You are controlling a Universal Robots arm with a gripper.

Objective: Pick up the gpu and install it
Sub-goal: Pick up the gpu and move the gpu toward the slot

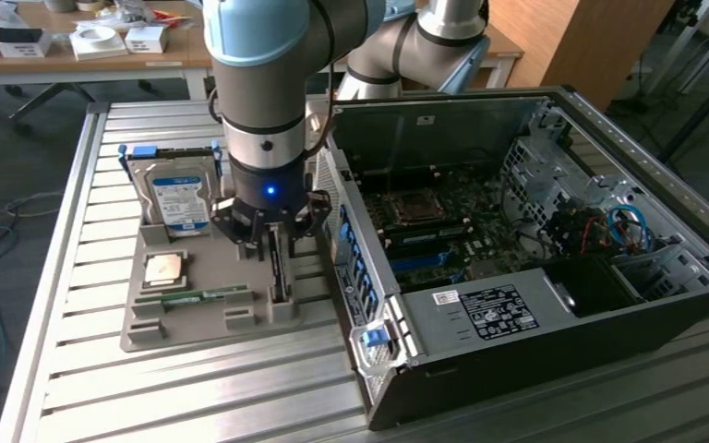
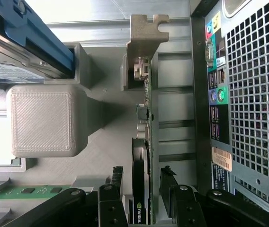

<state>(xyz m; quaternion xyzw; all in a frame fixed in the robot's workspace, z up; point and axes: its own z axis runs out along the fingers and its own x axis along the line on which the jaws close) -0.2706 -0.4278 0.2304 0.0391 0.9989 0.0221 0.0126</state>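
Starting at the exterior view's left, a grey tray (image 1: 145, 334) rests on the slatted counter (image 1: 96, 406), nearer that left edge than the right one. A hard drive (image 1: 182, 198) stands upright at the tray's far end, close to the tool's body. A sideways drift there could knock it. A memory stick (image 1: 195, 297) lies flat nearer the front edge, out of the way.

Next comes the gpu (image 1: 280, 281), standing on edge in a slot along the tray's right side, with its pale bracket (image 2: 144, 28) at the end nearer the hard drive. The tool (image 1: 274, 251) is directly over it and released. Its fingers (image 2: 117, 196) straddle the card with a gap on each side, gripping nothing. If one finger meets the card first, it may push it sideways and wedge it in the slot. A pinch off the card's middle could let it pivot on lifting, and the bracket sits against a notched post that may snag it.

Furthest right, the open computer case (image 1: 515, 305) stands just beside the tray. A low carry would likely strike its rear panel.
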